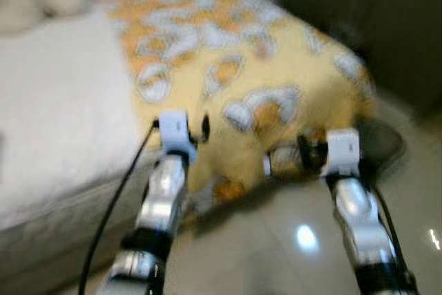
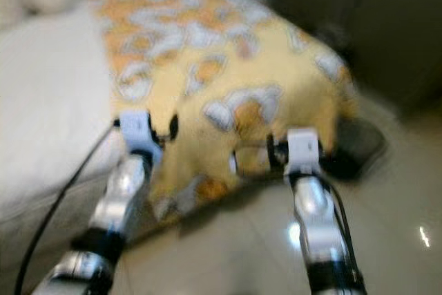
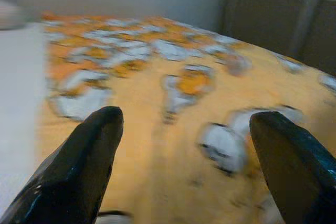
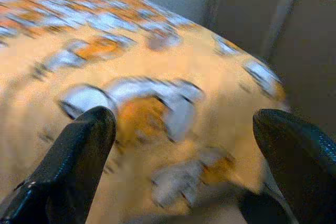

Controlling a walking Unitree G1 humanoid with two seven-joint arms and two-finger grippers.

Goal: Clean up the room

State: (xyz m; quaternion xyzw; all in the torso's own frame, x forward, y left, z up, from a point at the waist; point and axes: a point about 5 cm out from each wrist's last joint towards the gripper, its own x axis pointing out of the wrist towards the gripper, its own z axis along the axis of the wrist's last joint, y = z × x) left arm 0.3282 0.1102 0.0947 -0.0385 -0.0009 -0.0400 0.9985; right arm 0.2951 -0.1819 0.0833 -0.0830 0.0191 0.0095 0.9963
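Arms forward, left gripper [image 3: 181, 166] and right gripper [image 4: 184, 166] jaws wide, empty, near yellow blanket [image 1: 235, 67].

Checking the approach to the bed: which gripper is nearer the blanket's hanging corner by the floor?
The right gripper; it reaches at the yellow blanket where it droops beside the dark object. The left gripper is nearer the white sheet.

The blanket [image 1: 228, 81] is soft matt cloth, yellow with orange and grey patches. At left, the sheet [image 1: 55, 115] is plain white matt fabric. The floor [image 1: 290, 240], lower right, is glossy tile with bright glints. The arms [image 1: 162, 198] are shiny silver metal.
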